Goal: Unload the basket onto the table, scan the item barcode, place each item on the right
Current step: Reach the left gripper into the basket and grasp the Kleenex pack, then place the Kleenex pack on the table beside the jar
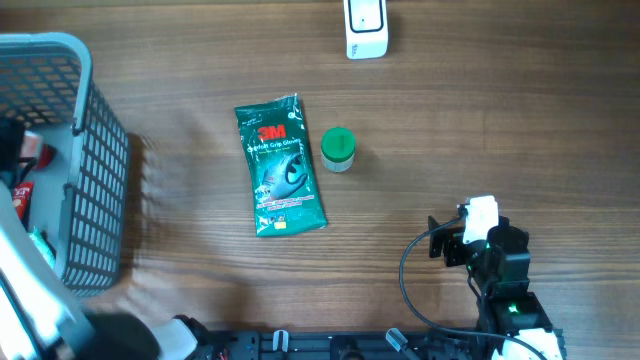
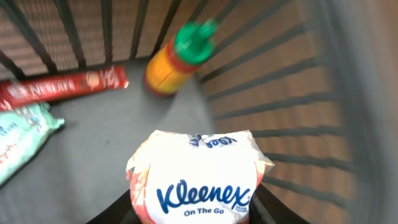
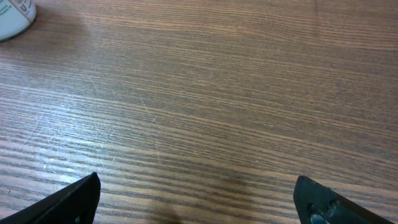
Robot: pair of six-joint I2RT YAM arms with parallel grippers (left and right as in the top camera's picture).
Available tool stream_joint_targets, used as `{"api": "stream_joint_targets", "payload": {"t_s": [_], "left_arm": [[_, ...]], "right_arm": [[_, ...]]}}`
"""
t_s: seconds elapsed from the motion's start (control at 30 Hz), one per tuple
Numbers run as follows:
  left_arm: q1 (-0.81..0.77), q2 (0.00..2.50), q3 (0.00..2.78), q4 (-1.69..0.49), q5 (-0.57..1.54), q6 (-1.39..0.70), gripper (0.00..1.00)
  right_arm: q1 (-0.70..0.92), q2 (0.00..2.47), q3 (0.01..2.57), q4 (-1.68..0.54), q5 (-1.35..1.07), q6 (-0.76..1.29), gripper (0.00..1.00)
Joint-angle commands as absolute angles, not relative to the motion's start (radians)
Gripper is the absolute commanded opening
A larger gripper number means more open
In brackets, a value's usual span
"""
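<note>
In the left wrist view my left gripper [image 2: 198,213] is inside the grey basket [image 2: 292,106], its black fingers [image 2: 268,208] pressed on both sides of a white Kleenex tissue pack [image 2: 199,177]. The pack's logo faces the camera and no barcode shows on it. The white barcode scanner [image 1: 366,28] stands at the table's far edge. My right gripper [image 1: 441,240] hangs open over bare wood at the front right, and in the right wrist view the right gripper [image 3: 199,205] has nothing between its fingers.
An orange bottle with a green cap [image 2: 177,62], a red Nescafe packet [image 2: 62,87] and a pale green pack [image 2: 18,137] lie in the basket [image 1: 100,160]. On the table lie a green 3M glove pack [image 1: 280,168] and a green-lidded jar [image 1: 338,148].
</note>
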State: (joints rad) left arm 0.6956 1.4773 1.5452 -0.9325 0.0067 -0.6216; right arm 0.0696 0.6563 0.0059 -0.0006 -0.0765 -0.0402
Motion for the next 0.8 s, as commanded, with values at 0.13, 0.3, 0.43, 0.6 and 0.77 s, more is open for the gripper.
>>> {"api": "stream_joint_targets", "payload": {"t_s": [0.13,0.3,0.43,0.6,0.77], "left_arm": [[0.548,1.19,1.562,-0.949,0.107,-0.611,0.44],[0.258,1.17,1.562,-0.999,0.107,-0.614,0.43],[0.074,1.244,1.562,-1.018,0.089,-0.615,0.43],[-0.043,1.359,1.562,-1.06,0.055,-0.64,0.43],[-0.142,1.525,1.562,-1.066,0.055,-0.695,0.43]], "right_arm": [[0.073,0.652,0.005,0.001,-0.067,-0.05,1.0],[0.073,0.652,0.005,0.001,-0.067,-0.051,1.0],[0.073,0.652,0.005,0.001,-0.067,-0.051,1.0],[0.073,0.652,0.005,0.001,-0.067,-0.051,1.0],[0.073,0.652,0.005,0.001,-0.067,-0.051,1.0]]}}
